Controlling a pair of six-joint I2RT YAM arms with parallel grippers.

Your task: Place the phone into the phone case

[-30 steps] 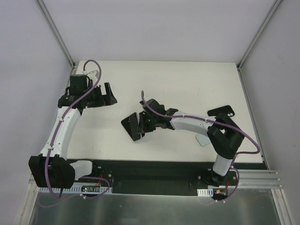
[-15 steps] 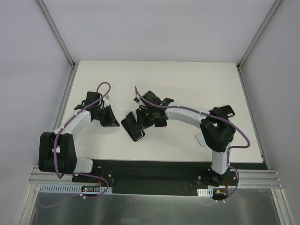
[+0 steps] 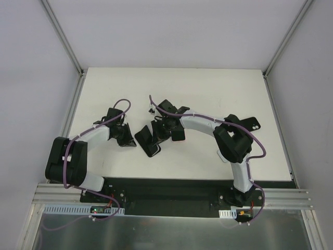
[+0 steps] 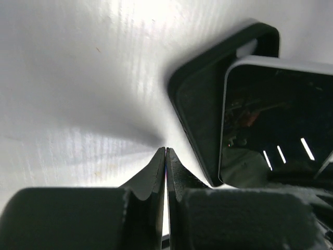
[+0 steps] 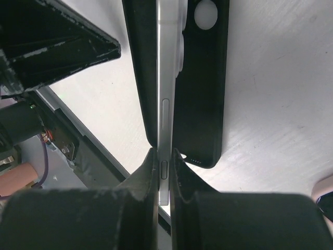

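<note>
The phone (image 5: 166,88) stands on edge, and my right gripper (image 5: 165,156) is shut on its silver side by the button. Its dark screen (image 4: 273,120) faces the left wrist camera. The black phone case (image 4: 200,104) lies open side up on the white table, with the phone's lower edge resting in it at a tilt. In the top view the case (image 3: 151,148) sits between the two grippers. My left gripper (image 4: 165,150) is shut on nothing, its tips on the table just left of the case. From above, the left gripper (image 3: 128,139) and the right gripper (image 3: 164,130) flank the case.
A pale flat object (image 3: 222,154) lies on the table by the right arm's elbow, and another phone's pinkish corner (image 5: 325,192) shows in the right wrist view. The black base strip (image 3: 166,186) runs along the near edge. Grey walls enclose the table.
The left arm came down to the case's left side and its gripper shut. The right gripper, still holding the phone, shifted slightly back.
</note>
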